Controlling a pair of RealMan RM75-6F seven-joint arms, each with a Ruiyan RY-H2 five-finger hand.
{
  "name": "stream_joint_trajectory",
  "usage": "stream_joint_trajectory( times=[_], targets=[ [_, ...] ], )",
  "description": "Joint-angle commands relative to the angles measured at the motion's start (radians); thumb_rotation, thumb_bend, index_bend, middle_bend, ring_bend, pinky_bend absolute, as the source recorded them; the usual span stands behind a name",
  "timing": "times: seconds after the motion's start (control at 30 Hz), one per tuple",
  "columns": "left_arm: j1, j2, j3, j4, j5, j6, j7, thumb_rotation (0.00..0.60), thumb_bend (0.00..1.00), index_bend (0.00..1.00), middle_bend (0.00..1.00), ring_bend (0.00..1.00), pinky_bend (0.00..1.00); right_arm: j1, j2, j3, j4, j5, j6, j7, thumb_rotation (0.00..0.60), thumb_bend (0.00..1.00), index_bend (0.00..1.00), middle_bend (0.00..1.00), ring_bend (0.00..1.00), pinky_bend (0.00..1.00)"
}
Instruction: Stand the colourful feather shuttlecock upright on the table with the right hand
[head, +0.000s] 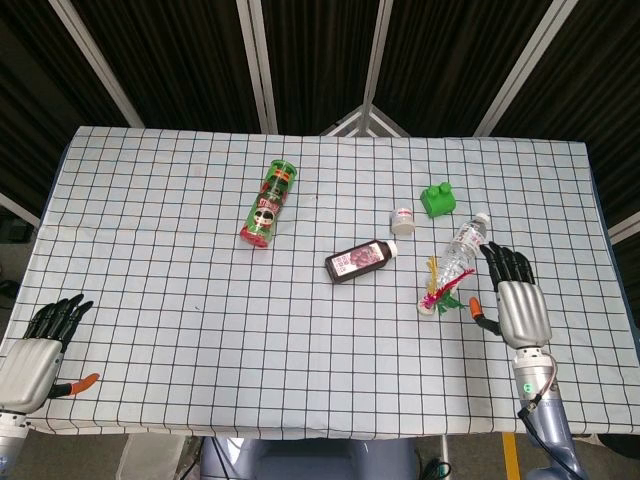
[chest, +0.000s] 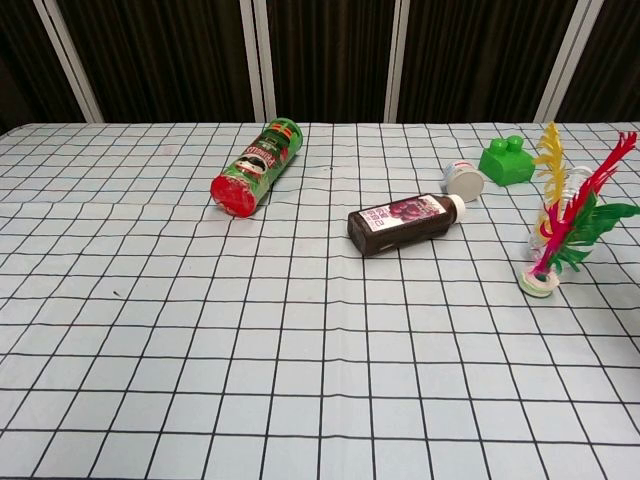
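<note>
Shuttlecock (head: 437, 291) stands upright on the surface just left of your right hand (head: 518, 302), which is released, fingers apart. It's light and bottom-heavy; if it tips, pinch the base, not the soft feathers.

Multicolour feather shuttlecock (chest: 562, 228) upright on base, beside water btl (head: 460, 246)

The right hand (head: 520, 304) hovers back-up with its fingers (head: 503, 264) spread and extended forward, holding nothing, wrist and forearm trailing behind them. The left hand (head: 28, 358) lies likewise, fingers (head: 60, 313) apart and pointing forward, empty.
</note>
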Motion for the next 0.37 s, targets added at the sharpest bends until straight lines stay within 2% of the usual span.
stream_joint_trajectory(
  times=[0.03,0.2,0.27,0.37],
  targets=[
    [0.001,0.000,-0.001,0.000,-0.001,0.002,-0.001,0.600,0.00,0.00,0.00,0.00,0.00,-0.019,0.049,-0.020,-0.040,-0.034,0.019,0.008,0.600,0.42,0.00,0.01,0.00,0.00],
    [0.001,0.000,-0.002,0.004,0.002,0.005,-0.006,0.600,0.00,0.00,0.00,0.00,0.00,-0.082,0.151,-0.088,-0.063,-0.123,0.073,0.022,0.600,0.42,0.00,0.00,0.00,0.00],
    [0.001,-0.002,-0.003,0.009,0.005,0.009,-0.002,0.600,0.00,0.00,0.00,0.00,0.00,-0.146,0.212,-0.163,-0.031,-0.190,0.120,0.028,0.600,0.42,0.00,0.00,0.00,0.00],
    [0.001,-0.007,-0.005,0.014,0.008,0.014,0.005,0.600,0.00,0.00,0.00,0.00,0.00,-0.193,0.235,-0.221,0.053,-0.280,0.177,0.042,0.600,0.42,0.00,0.00,0.00,0.00]
  ],
)
